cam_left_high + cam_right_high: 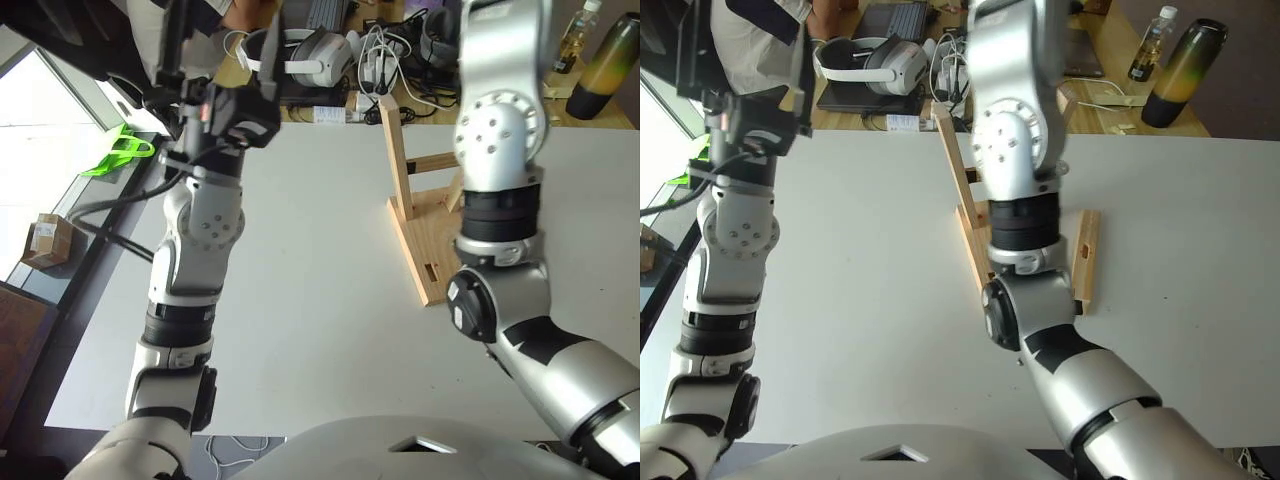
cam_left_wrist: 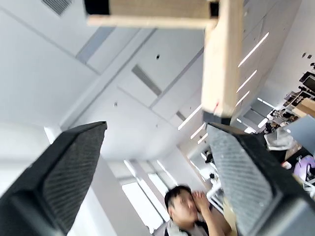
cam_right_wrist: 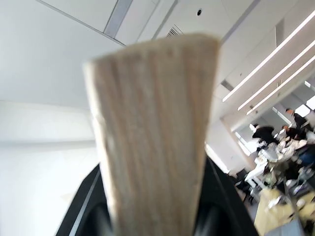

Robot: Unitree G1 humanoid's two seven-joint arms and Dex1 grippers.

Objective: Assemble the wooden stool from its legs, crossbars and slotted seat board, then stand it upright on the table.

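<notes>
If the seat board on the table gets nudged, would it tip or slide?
Likely slides: the seat board lies flat on the table. Probably stiff and light, being thin plain wood. The upright leg standing on it is tall and slim, so a high push might lever it loose.

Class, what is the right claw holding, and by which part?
A wooden stool piece, clamped in the right claw by its flat faces, seemingly near one end.
</notes>
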